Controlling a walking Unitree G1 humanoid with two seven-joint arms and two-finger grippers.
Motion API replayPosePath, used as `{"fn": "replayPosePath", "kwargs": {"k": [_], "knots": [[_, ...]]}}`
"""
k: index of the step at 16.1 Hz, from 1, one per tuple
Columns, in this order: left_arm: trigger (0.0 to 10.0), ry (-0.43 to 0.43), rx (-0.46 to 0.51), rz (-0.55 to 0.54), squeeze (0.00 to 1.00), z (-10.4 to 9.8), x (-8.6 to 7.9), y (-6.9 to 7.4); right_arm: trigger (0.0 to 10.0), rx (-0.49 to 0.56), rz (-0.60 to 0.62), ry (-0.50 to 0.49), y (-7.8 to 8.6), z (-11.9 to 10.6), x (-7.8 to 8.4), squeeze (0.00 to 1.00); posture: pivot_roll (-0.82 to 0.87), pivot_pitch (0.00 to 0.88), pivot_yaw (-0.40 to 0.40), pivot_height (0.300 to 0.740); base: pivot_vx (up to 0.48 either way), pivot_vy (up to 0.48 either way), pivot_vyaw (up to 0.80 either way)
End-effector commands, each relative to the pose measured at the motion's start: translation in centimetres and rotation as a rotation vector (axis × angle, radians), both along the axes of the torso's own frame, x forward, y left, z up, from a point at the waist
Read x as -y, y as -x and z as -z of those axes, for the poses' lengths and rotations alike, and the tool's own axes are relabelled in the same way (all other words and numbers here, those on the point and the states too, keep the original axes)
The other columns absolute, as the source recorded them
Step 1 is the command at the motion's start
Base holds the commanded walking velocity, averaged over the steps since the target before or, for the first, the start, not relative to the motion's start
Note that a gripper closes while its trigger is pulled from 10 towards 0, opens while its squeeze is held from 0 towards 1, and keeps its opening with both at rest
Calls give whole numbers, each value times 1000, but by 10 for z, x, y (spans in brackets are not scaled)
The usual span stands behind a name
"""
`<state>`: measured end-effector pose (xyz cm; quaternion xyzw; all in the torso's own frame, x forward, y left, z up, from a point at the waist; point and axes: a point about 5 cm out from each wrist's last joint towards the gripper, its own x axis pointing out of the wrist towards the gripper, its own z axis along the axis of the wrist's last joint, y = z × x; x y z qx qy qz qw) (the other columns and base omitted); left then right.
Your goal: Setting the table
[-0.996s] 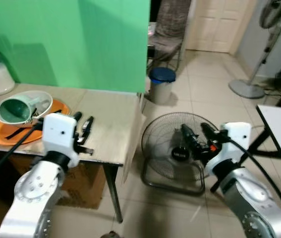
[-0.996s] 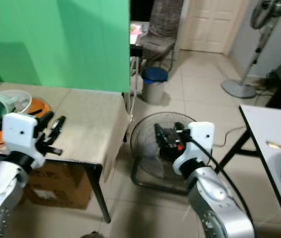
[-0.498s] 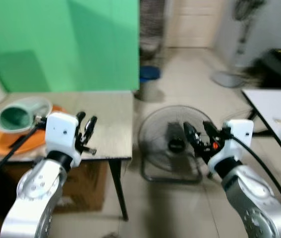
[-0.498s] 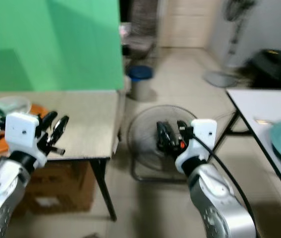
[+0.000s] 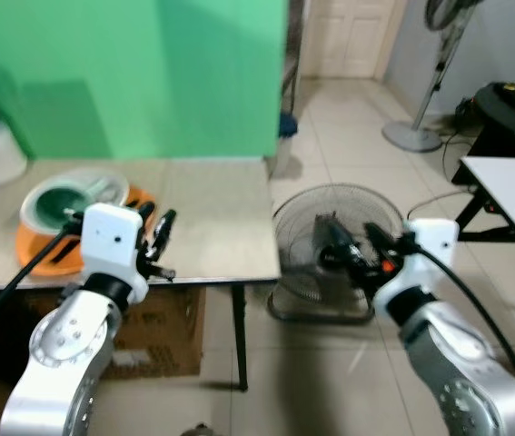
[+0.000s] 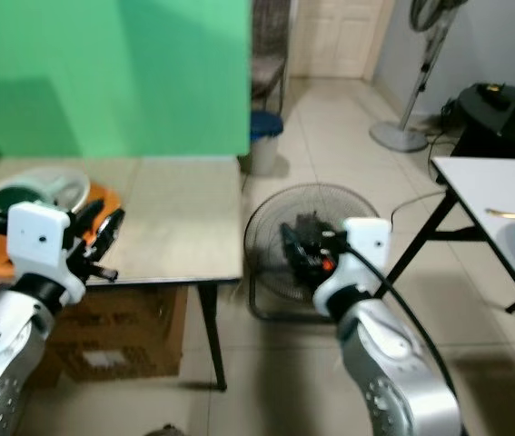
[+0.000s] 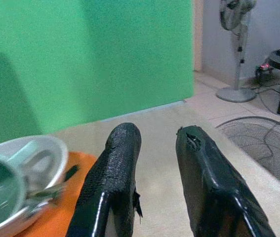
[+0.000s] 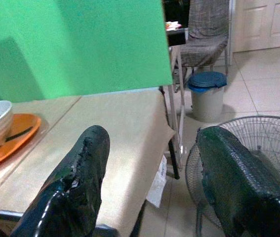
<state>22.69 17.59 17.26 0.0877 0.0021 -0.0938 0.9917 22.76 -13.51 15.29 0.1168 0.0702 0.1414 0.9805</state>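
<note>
Room: green wall [image 5: 130, 73] behind, tiled floor [image 5: 348, 136], floor fan [image 5: 330, 250] beside the desk.
Desk: beige desk [image 5: 203, 213] carries an orange plate [image 5: 44, 259] with a white bowl [image 5: 57, 191].
Left gripper [image 5: 155, 238]: over the desk edge, fingers slightly apart, empty.
Right gripper [image 5: 352, 254]: before the fan, fingers wide apart, empty.

I see green wall [image 5: 130, 73], beige tiled floor [image 5: 348, 154], floor fan [image 5: 334, 250] beside wooden table [image 5: 212, 209], white door [image 5: 348, 36].
</note>
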Motion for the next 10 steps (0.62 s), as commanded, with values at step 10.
{"fn": "replayPosePath", "kwargs": {"k": [10], "knots": [[10000, 7, 7, -10, 0, -1, 1, 0, 10000, 0, -13, 3, -6, -3, 1, 0, 187, 0, -18, 740, 0, 286, 0]]}}
